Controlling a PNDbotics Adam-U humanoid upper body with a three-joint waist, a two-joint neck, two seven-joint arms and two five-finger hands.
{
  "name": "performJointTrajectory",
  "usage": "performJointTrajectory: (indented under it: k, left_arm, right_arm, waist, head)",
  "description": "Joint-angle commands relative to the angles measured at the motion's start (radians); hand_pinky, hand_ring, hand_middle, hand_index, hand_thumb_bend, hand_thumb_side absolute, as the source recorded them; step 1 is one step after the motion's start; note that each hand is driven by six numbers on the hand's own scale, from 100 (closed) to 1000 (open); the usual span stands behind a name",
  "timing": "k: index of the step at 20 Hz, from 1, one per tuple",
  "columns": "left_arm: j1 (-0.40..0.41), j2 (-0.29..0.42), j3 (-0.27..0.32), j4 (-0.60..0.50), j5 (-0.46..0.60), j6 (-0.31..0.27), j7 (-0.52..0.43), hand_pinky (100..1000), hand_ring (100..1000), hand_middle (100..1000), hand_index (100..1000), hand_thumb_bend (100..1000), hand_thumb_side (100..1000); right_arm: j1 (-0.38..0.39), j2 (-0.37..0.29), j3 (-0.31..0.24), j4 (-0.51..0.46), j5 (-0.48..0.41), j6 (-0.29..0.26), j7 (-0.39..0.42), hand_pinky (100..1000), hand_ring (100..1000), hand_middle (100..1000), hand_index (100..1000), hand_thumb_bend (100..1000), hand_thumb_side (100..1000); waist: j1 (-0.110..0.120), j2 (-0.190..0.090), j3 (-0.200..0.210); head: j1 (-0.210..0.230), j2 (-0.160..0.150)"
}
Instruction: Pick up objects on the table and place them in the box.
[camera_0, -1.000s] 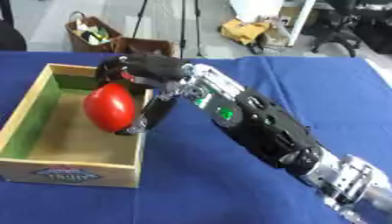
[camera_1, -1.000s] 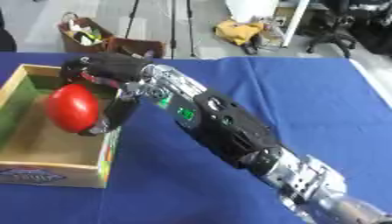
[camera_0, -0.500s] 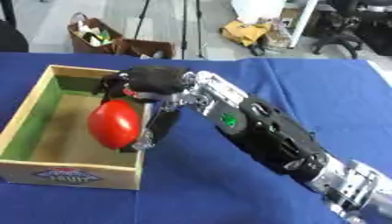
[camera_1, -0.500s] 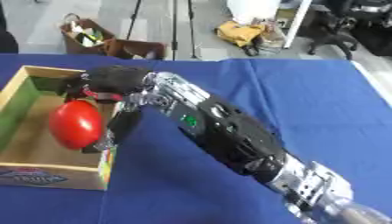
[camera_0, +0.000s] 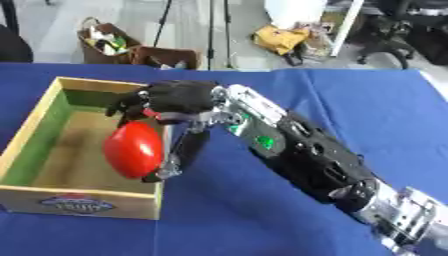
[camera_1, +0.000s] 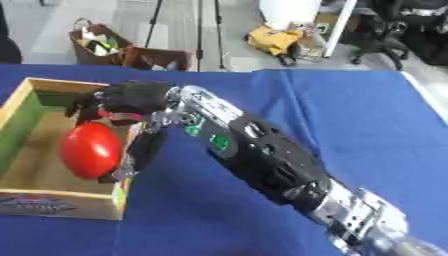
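Observation:
A red egg-shaped object (camera_0: 133, 149) hangs above the wooden box (camera_0: 38, 117), close to its right wall. My right hand (camera_0: 175, 100) reaches over that wall from the right. Its fingers are curled round the top of the red object, and its thumb runs down the object's right side. The box stands on the blue table at the left. My left hand shows in neither view.
My right arm (camera_0: 297, 150) lies diagonally across the blue table (camera_1: 350, 115) from the lower right. Beyond the table's far edge are a bag of clutter (camera_0: 107, 42), a brown box (camera_0: 166, 56), stands and an office chair.
My right hand has carried the red object down and slightly toward the front of the box. The camera view has shifted a little.

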Motion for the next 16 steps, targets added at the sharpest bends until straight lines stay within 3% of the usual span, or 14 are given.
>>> performJointTrajectory:
  k: [1,2,3,4,6,10,11,16]
  left_arm:
    - [-0.017,0.01,-0.003,-0.018,0.001,-0.003,-0.001,190,462,540,676,100,861]
    - [-0.018,0.01,-0.003,-0.018,0.001,-0.003,-0.002,190,462,540,676,100,861]
    - [-0.018,0.009,-0.003,-0.018,0.001,-0.003,-0.002,190,462,541,676,100,861]
    - [-0.018,0.009,-0.003,-0.018,0.001,-0.003,-0.002,190,462,540,676,100,860]
    - [-0.018,0.008,-0.003,-0.018,0.001,-0.003,-0.002,190,462,540,676,100,861]
    - [-0.019,0.007,-0.004,-0.018,0.002,-0.004,-0.002,190,462,540,675,100,862]
    - [-0.019,0.007,-0.004,-0.018,0.002,-0.004,-0.003,190,462,540,675,100,862]
    - [-0.021,0.005,-0.004,-0.018,0.002,-0.004,-0.004,191,464,540,675,100,862]
  right_arm:
    - [-0.009,-0.034,-0.02,-0.022,-0.011,0.007,-0.004,812,874,894,873,100,624]
    - [-0.009,-0.035,-0.021,-0.023,-0.013,0.008,-0.008,813,876,896,879,100,635]
    - [-0.007,-0.035,-0.023,-0.024,-0.014,0.01,-0.011,821,890,915,950,100,747]
    - [-0.006,-0.036,-0.025,-0.023,-0.013,0.014,-0.016,823,897,924,974,140,834]
    - [-0.004,-0.036,-0.03,-0.022,-0.006,0.026,-0.035,829,907,929,979,272,884]
    - [0.002,-0.039,-0.033,-0.024,0.0,0.041,-0.072,829,907,929,980,365,893]
    - [0.004,-0.039,-0.032,-0.025,0.001,0.041,-0.073,842,925,950,1000,455,893]
    - [0.008,-0.04,-0.038,-0.022,0.011,0.051,-0.062,851,940,979,1000,591,860]
  waist:
    - [0.007,-0.017,0.001]
    - [0.007,-0.017,0.001]
    - [0.007,-0.017,0.001]
    - [0.007,-0.016,0.002]
    - [0.006,-0.015,0.002]
    - [0.004,-0.014,0.001]
    - [0.004,-0.014,0.002]
    - [0.004,-0.012,0.001]
  head:
    - [-0.004,-0.012]
    - [-0.005,-0.011]
    - [-0.005,-0.011]
    - [-0.005,-0.011]
    - [-0.006,-0.01]
    - [-0.007,-0.01]
    - [-0.008,-0.011]
    - [-0.009,-0.011]
